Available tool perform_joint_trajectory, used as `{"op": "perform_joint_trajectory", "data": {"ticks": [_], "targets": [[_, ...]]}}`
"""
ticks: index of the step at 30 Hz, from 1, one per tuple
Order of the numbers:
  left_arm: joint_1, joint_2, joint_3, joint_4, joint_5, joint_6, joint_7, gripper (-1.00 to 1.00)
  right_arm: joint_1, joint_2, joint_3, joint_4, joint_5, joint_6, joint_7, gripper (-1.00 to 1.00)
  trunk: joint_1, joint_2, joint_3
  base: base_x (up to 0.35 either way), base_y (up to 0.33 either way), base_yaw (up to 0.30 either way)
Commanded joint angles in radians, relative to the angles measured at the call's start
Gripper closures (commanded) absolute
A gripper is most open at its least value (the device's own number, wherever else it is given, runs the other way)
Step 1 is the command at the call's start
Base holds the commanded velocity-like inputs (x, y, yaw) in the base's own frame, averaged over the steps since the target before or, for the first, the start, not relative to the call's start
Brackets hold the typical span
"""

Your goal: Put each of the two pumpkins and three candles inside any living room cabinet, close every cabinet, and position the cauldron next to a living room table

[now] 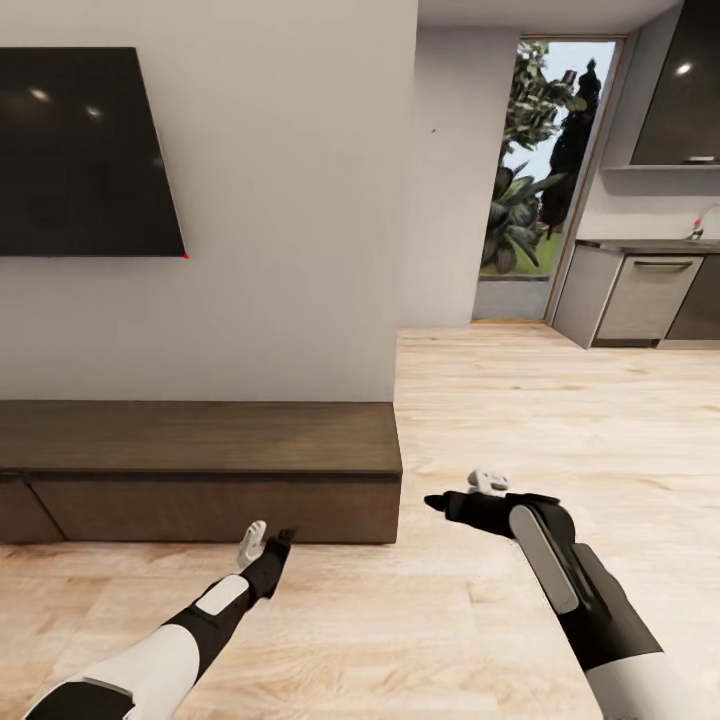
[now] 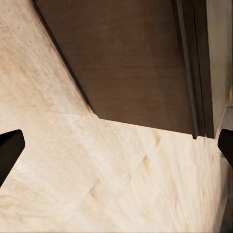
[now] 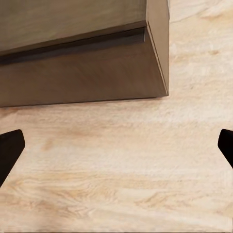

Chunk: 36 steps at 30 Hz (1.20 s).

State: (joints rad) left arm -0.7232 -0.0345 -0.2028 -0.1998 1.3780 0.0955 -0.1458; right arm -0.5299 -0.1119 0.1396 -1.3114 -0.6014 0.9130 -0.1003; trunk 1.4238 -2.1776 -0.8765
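Both arms are stretched forward and low, left claw [image 1: 266,543] at 7 o'clock, right claw [image 1: 462,492] at 5, both spread wide, holding nothing.

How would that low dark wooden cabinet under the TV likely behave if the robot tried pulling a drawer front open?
The cabinet is long, low and flat on the floor, so it probably won't tip or slide. Its drawer front looks flat and handleless, so fingers may slip rather than catch an edge. Both the left gripper and right gripper are open and empty.
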Motion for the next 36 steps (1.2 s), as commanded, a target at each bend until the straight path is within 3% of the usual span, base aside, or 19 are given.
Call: {"op": "perform_joint_trajectory", "data": {"ticks": [1,2,7,11,15,22,28,36], "targets": [[-0.001,-0.008,-0.007,-0.004,0.009,-0.017,-0.008,-1.00,-0.001,-0.001,-0.007,-0.012,-0.038,0.028,-0.010,-1.00,0.000,0.000,-0.001,0.073,0.000,0.000],[-0.001,-0.038,-0.011,-0.008,0.003,-0.093,-0.059,-1.00,-0.008,-0.002,-0.016,-0.027,-0.113,0.108,-0.010,-1.00,0.000,0.000,-0.001,0.304,-0.047,0.000],[-0.001,-0.063,-0.014,-0.027,-0.007,-0.137,-0.076,-1.00,-0.012,-0.002,-0.018,-0.029,-0.125,0.125,-0.010,-1.00,0.000,0.000,-0.001,0.321,-0.093,0.000],[-0.001,-0.066,-0.015,-0.037,-0.008,-0.145,-0.120,-1.00,-0.018,-0.002,-0.018,-0.029,-0.127,0.126,-0.010,-1.00,0.000,0.000,-0.001,0.324,-0.120,0.000],[-0.001,-0.066,-0.015,-0.041,-0.009,-0.149,-0.213,-1.00,-0.067,0.000,-0.017,-0.029,-0.129,0.127,-0.009,-1.00,0.000,0.000,-0.001,0.110,-0.048,0.000],[-0.001,-0.065,-0.012,-0.042,-0.007,-0.149,-0.244,-1.00,-0.081,0.000,-0.015,-0.029,-0.130,0.128,-0.010,-1.00,0.000,0.000,-0.001,0.056,-0.031,0.000],[-0.001,-0.065,-0.008,-0.036,-0.002,-0.147,-0.349,-1.00,-0.082,0.001,-0.015,-0.029,-0.130,0.129,-0.010,-1.00,0.000,0.000,-0.001,0.236,-0.097,0.000],[-0.001,-0.061,-0.004,-0.035,0.008,-0.140,-0.369,-1.00,-0.082,0.001,-0.016,-0.029,-0.129,0.129,-0.010,-1.00,0.000,0.000,-0.001,0.066,-0.024,0.000]]}}
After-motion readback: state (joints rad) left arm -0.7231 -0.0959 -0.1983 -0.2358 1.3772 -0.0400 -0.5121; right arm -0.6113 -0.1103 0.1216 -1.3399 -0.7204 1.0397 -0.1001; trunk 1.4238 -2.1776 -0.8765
